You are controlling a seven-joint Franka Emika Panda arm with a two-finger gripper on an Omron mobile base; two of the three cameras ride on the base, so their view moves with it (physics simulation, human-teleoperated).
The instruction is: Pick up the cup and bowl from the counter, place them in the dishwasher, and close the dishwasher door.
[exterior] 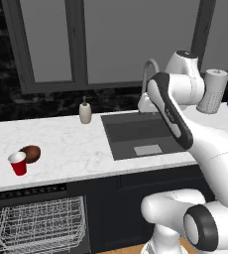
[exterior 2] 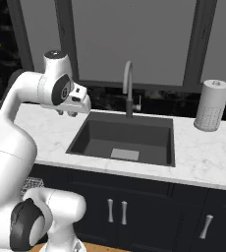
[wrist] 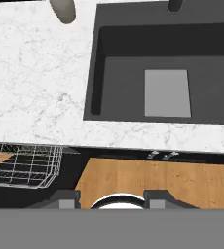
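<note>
I judge the step in hand is reaching for the cup [exterior: 18, 163], so I should swing the arm left over the counter [exterior: 71, 144] and come down from above on its rim — slowly, because the bowl [exterior: 31, 154] touches it at about 1 o'clock. The gripper [exterior 2: 67, 112] hangs above the counter beside the sink [exterior 2: 125, 138], holding nothing; how wide its jaws stand I cannot tell. In the left base view the cup is far toward 9 o'clock of the hand, above the open dishwasher [exterior: 36, 223] rack.
</note>
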